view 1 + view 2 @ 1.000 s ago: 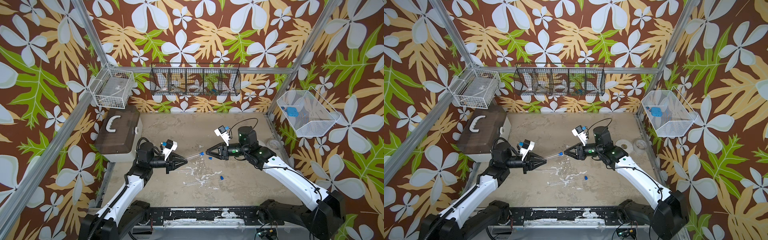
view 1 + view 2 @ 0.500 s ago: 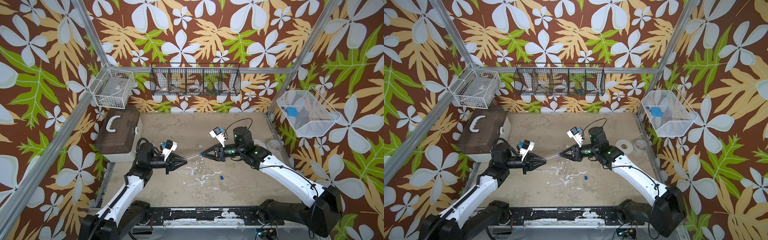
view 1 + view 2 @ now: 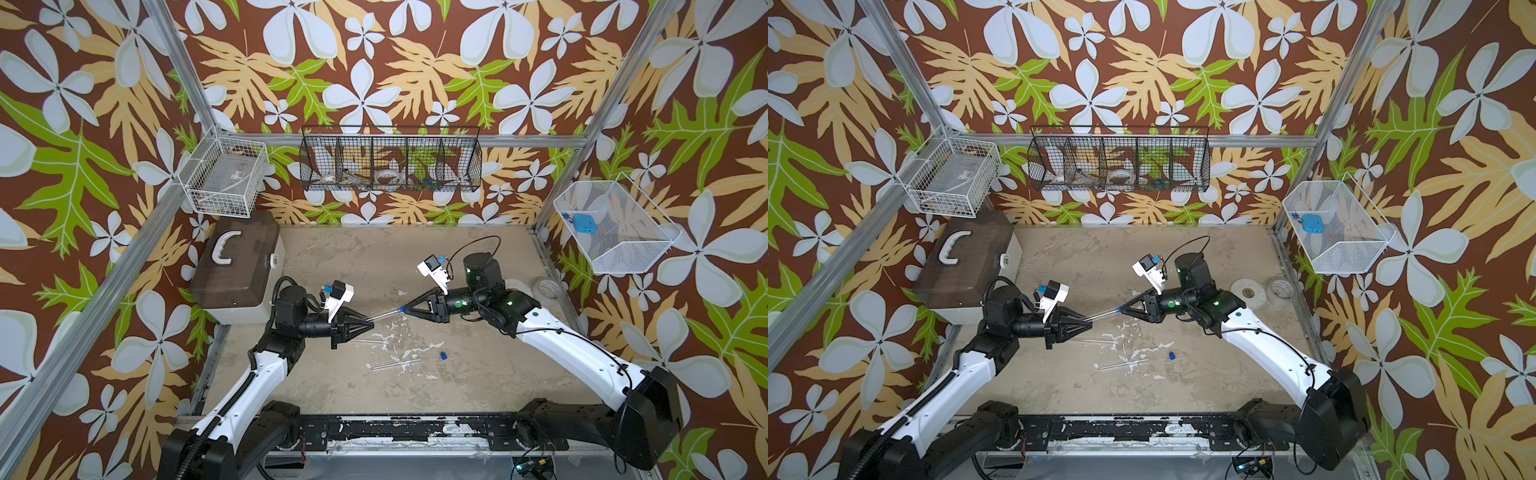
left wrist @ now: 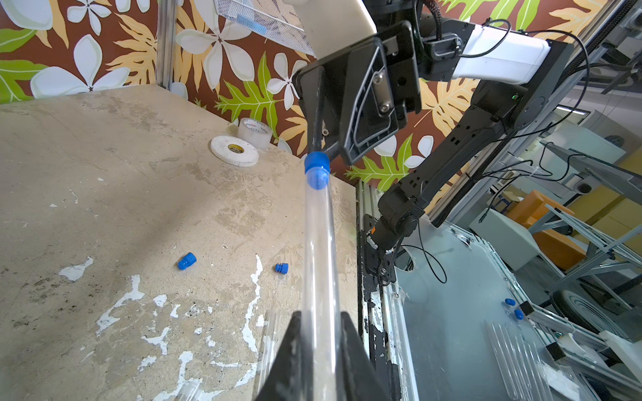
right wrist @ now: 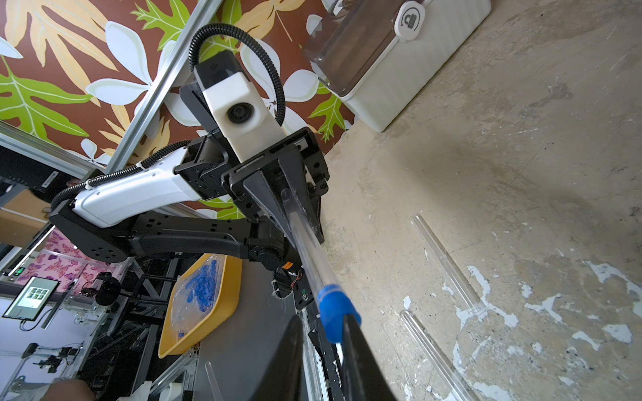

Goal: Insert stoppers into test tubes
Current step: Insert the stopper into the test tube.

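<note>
My left gripper [image 3: 371, 322] [image 4: 319, 316] is shut on a clear test tube [image 3: 384, 314] [image 4: 319, 243], held above the table and pointing at my right gripper [image 3: 405, 309] [image 5: 323, 317]. A blue stopper [image 4: 316, 172] [image 5: 333, 312] sits in the tube's mouth. The right jaws stand a little apart around it: the stopper lies against one finger, and a gap shows to the other. Two more tubes [image 3: 390, 365] [image 3: 365, 340] lie on the table below. Two loose stoppers [image 4: 187, 261] [image 4: 281, 268] lie nearby; in both top views only one [image 3: 443, 355] [image 3: 1170, 355] shows.
A brown-lidded box [image 3: 237, 270] with a white handle stands at the back left. Two tape rolls [image 3: 1249, 293] [image 3: 1280, 289] lie by the right wall. Wire baskets hang on the walls; the right one [image 3: 623, 249] holds a flat blue square [image 3: 584, 222].
My right gripper has moved left up to the tube's stoppered mouth, and its jaws have narrowed. The left arm and its tube have stayed still.
</note>
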Tool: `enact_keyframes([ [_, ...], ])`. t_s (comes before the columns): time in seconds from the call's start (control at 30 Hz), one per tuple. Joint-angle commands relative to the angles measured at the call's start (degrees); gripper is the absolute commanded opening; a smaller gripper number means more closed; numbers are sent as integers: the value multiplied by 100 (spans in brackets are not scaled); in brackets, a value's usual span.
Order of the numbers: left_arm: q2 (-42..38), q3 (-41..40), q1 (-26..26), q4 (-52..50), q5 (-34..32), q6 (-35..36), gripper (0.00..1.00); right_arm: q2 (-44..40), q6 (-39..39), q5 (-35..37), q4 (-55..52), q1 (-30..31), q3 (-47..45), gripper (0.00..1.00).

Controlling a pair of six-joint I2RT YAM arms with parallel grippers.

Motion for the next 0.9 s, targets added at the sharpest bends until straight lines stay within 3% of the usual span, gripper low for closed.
enact_keyframes([
  [0.0,6,19,-5,168,168,105,0,94,-110,-324,-11,119,73,17],
  [0.3,33,32,-3,86,295,247,0,295,-191,-423,-39,155,179,7],
  [0.53,55,87,-14,67,172,166,0,366,-204,-493,-61,222,188,6],
  [0.87,50,-166,-7,1241,-26,-962,0,150,399,-446,677,263,-158,4],
])
